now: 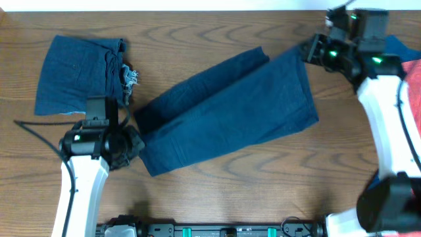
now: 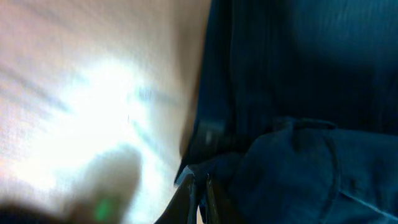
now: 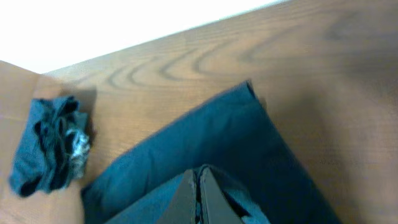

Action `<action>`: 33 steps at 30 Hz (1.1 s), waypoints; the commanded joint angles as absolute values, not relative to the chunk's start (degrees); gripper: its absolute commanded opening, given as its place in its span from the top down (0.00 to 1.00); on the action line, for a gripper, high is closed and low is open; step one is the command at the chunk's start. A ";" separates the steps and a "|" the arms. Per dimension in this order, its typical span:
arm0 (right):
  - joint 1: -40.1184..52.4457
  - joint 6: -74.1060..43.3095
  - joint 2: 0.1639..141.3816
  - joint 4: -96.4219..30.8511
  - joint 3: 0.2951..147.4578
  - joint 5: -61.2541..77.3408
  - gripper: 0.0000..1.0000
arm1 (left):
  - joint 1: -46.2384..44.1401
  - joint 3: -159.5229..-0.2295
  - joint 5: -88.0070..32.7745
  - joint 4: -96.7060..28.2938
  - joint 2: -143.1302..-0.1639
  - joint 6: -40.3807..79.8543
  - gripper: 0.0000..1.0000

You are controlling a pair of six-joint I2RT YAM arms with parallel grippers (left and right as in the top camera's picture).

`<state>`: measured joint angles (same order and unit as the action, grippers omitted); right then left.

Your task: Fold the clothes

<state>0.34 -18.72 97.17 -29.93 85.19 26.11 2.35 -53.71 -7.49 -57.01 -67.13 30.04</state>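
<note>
Navy shorts (image 1: 230, 112) lie diagonal; left gripper (image 1: 137, 137) clamped on their lower-left end, right gripper (image 1: 308, 51) clamped on upper-right corner, likely holding cloth taut for fold

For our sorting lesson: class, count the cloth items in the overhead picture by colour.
dark navy shorts: 1
denim piece with frayed hem: 1
blue cloth, right edge, partly hidden: 1
red cloth, right edge: 1
Total: 4

The shorts (image 1: 230, 108) are dark navy. Left of them, the denim (image 1: 75, 72) is blue with pale threads. The table (image 1: 217, 197) is brown with wavy lines.
</note>
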 commanded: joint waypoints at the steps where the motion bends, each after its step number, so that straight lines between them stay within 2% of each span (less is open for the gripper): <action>1: 1.52 -19.49 102.28 -22.57 86.83 21.41 0.99 | 2.83 -53.19 1.41 -53.52 -71.09 30.50 0.94; 6: 4.78 -19.70 111.66 -8.95 86.83 21.17 0.98 | 2.83 -53.21 4.73 -45.15 -78.63 30.50 0.94; 7: 5.13 -19.70 113.08 -6.87 86.83 21.21 0.88 | 2.83 -53.19 5.37 -43.92 -79.96 30.50 0.94; 8: 5.69 -19.66 115.31 -3.95 86.83 21.17 0.45 | 2.83 -53.19 6.11 -42.46 -81.76 30.50 0.93; 9: 5.91 -19.22 116.42 -3.07 86.83 20.69 0.17 | 2.83 -53.21 6.33 -41.43 -83.00 30.50 0.89; 10: 6.00 -19.05 117.54 -3.03 86.83 20.32 0.11 | 2.83 -53.21 6.33 -40.42 -84.16 30.39 0.83; 11: 5.74 -19.07 118.10 -4.08 86.83 20.36 0.08 | 2.83 -53.21 6.31 -39.64 -85.32 29.82 0.71; 12: 5.21 -19.00 118.15 -6.68 86.83 20.29 0.01 | 2.83 -53.25 6.28 -39.51 -86.28 29.10 0.64; 16: 2.92 -15.86 116.22 -17.56 86.85 20.58 0.01 | 2.83 -53.34 5.45 -41.41 -86.08 25.89 0.57; 21: -1.54 -14.06 112.71 -38.89 86.85 20.08 0.01 | 2.83 -53.93 3.84 -45.25 -83.70 23.90 0.55; 24: -2.39 -12.88 113.21 -46.61 86.08 20.12 0.05 | 2.83 -53.91 -0.95 -47.11 -82.59 22.68 0.55; 31: -0.38 -8.36 113.19 -46.96 83.61 21.34 0.36 | 2.83 -53.84 -2.37 -51.29 -82.72 22.50 0.50; 32: -0.32 -8.03 113.10 -46.96 83.61 21.50 0.45 | 2.81 -53.80 -2.37 -51.72 -82.76 22.50 0.50; 33: -0.30 -8.03 113.10 -47.00 83.61 21.41 0.63 | 2.83 -53.69 -2.39 -52.18 -82.78 22.50 0.50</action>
<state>-1.15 -9.78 114.21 -47.00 84.03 20.27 2.59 -53.47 -1.52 -51.37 -82.94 23.51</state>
